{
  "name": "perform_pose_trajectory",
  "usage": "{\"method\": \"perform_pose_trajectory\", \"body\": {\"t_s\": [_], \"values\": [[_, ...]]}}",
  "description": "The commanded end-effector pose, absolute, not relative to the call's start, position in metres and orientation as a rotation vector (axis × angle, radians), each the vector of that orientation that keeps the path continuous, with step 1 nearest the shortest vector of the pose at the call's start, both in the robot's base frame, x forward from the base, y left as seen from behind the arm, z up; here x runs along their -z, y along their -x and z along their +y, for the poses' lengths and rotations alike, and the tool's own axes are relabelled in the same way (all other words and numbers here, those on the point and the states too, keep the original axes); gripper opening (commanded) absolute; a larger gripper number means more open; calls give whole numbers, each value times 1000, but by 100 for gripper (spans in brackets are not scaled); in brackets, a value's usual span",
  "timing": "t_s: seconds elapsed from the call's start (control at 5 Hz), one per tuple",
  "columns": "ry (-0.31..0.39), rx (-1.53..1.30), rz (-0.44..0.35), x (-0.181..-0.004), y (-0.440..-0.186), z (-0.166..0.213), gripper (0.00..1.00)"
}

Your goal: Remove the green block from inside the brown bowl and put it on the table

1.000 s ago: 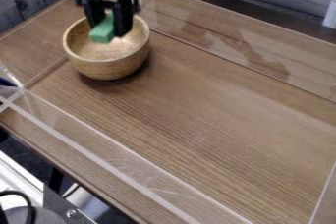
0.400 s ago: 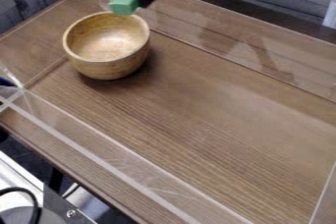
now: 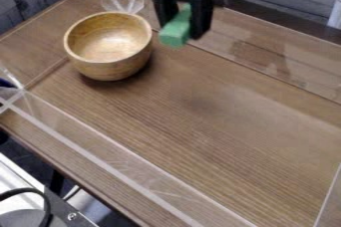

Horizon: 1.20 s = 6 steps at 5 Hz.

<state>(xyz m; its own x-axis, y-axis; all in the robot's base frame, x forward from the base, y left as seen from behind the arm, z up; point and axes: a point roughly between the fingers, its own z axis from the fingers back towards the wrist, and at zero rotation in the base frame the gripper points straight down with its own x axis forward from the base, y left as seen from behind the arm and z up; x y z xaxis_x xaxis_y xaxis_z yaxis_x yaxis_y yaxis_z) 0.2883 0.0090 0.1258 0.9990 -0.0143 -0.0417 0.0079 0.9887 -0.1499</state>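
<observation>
The green block (image 3: 174, 31) hangs in the air, pinched between the black fingers of my gripper (image 3: 182, 24), which is shut on it and points down. It is to the right of the brown bowl (image 3: 110, 46), clear of the rim and above the table (image 3: 213, 121). The round wooden bowl stands at the left with nothing inside its pale grained hollow. A faint shadow of the gripper falls on the planks right of the bowl.
Clear raised walls run along the table's edges, one along the front (image 3: 120, 156) and one at the left (image 3: 27, 32). Bare wood-grain planks stretch to the right and toward the front.
The gripper lifted the green block out of the bowl, then carried it to the right, past the bowl's rim. The bowl stayed in place and now holds nothing.
</observation>
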Motion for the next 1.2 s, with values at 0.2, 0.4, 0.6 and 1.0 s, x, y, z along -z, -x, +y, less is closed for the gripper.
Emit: {"method": "perform_pose_trajectory", "body": {"t_s": [0.2, 0.4, 0.6, 1.0], "values": [[104, 66, -15, -99, -274, -2, 0], [88, 86, -5, -75, -268, -3, 0], [79, 103, 7, -55, -262, -1, 0], [75, 93, -10, -51, -264, 2, 0]]}}
